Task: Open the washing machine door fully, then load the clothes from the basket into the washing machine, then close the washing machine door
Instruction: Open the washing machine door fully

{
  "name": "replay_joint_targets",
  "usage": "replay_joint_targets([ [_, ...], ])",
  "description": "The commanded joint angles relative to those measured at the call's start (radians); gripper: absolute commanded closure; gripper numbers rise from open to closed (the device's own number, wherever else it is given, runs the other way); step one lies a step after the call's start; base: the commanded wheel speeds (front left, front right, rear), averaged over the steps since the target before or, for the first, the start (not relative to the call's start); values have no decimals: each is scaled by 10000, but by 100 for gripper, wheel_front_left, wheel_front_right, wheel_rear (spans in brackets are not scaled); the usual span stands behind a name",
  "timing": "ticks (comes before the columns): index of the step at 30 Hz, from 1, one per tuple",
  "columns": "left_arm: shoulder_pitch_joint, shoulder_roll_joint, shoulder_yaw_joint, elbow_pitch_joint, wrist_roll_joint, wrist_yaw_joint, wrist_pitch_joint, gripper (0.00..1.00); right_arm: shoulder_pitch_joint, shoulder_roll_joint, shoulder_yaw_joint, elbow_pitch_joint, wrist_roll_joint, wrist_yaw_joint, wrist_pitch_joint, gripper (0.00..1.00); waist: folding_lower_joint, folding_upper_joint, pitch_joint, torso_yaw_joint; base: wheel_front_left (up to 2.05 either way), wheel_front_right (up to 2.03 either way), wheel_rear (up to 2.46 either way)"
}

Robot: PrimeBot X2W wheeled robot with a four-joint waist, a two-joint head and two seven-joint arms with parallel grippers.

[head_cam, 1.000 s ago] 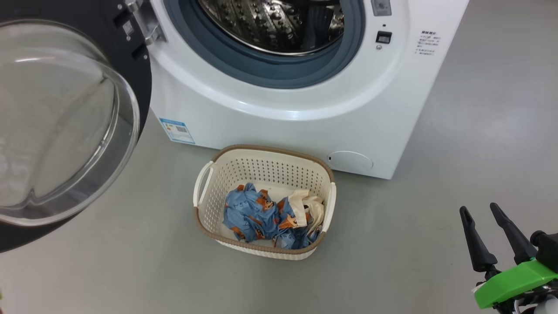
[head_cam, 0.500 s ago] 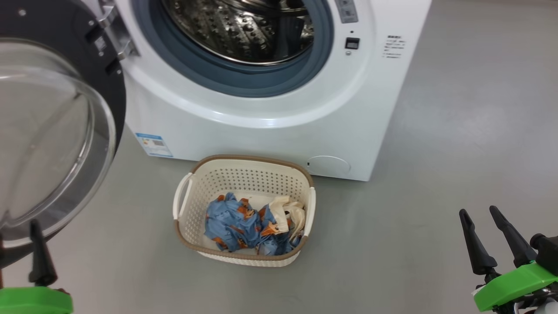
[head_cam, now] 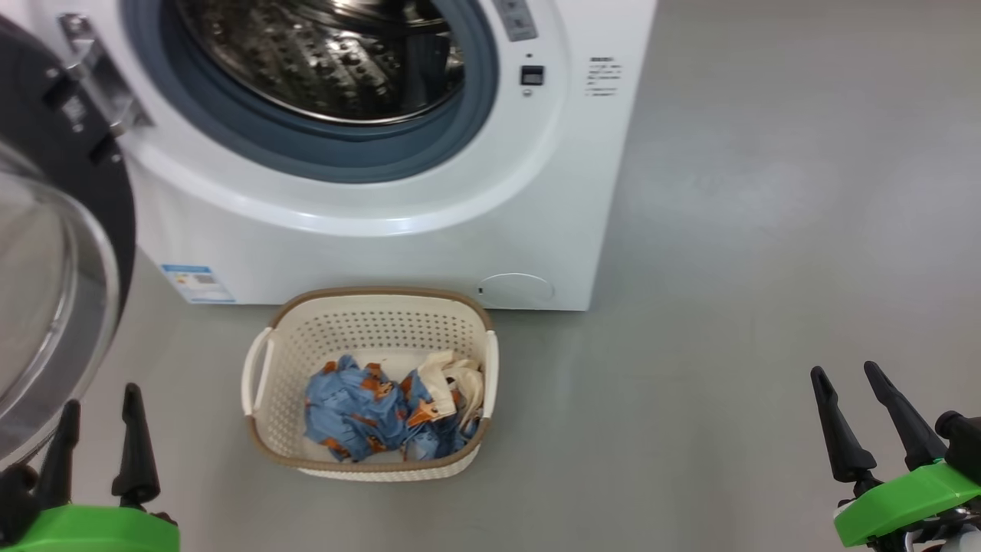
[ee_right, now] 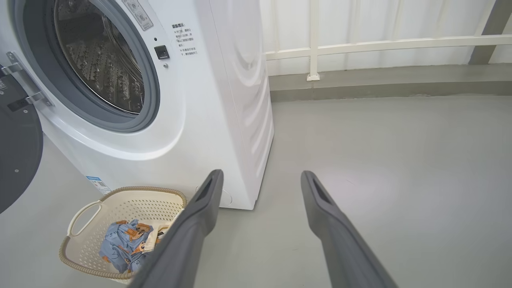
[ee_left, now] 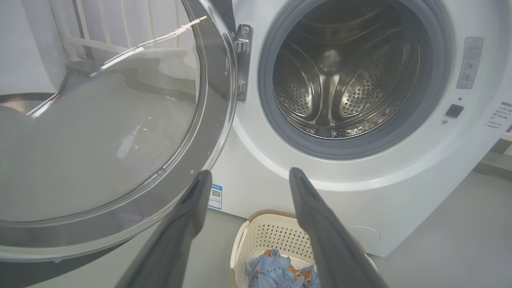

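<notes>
On the grey floor (head_cam: 728,268), just in front of the washer (head_cam: 383,230), sits the basket (head_cam: 368,303). The clothes (head_cam: 368,414) are heaped inside it, blue printed pieces with a cream cloth toward its right side. The door (head_cam: 46,307) stands swung wide on its hinge (head_cam: 100,84) at the washer's left, and the steel drum (head_cam: 322,61) is open to view. The left gripper (head_cam: 101,399) hangs low just beside the door's glass, fingers spread, grasping nothing. The right gripper (head_cam: 845,371) hovers well apart to the basket's right, fingers likewise spread and empty.
</notes>
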Motion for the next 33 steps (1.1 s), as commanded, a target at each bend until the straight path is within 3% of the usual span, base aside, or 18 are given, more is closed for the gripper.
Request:
replay_joint_targets([
  [1,-36,409,220,-281,-144,-15,-53,0,115,-161,166,-272,59,29,-122,0,0,0,-14,-352,0,0,0],
  [13,237,660,-435,-582,-391,-15,-53,0,239,-92,130,-338,65,29,-122,0,0,0,-168,-1288,0,0,0],
  [33,132,864,-972,-702,-384,-15,-53,0,364,66,-137,-422,22,29,-122,0,0,0,-138,-1575,0,0,0],
])
